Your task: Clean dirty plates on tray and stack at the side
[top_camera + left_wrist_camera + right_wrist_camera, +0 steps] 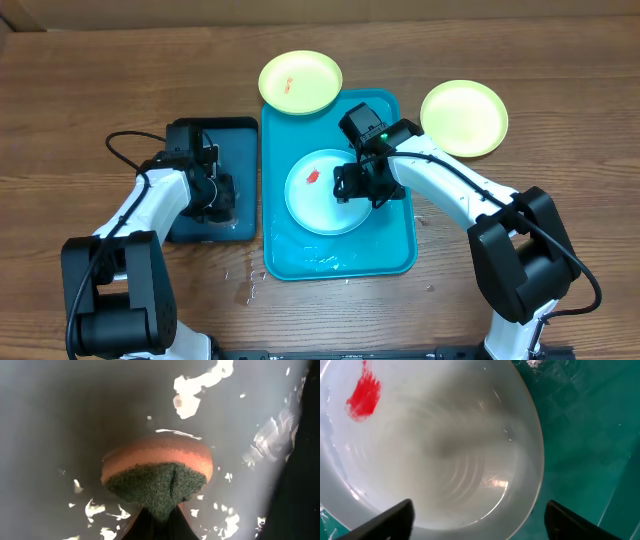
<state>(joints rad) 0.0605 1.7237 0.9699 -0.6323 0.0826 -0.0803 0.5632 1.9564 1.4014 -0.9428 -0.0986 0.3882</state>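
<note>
Currently right gripper jaws spread wide, holding nothing; light blue plate directly beneath it on teal tray, red smear ahead-left. Left gripper clamped on sponge, dark tray below it.

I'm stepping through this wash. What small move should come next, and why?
Probably lower the right gripper and close its open fingers on the light blue plate's rim. The red smear is unwiped, and the left gripper holds the sponge.

Table bears teal tray; dark tray; plate.
</note>
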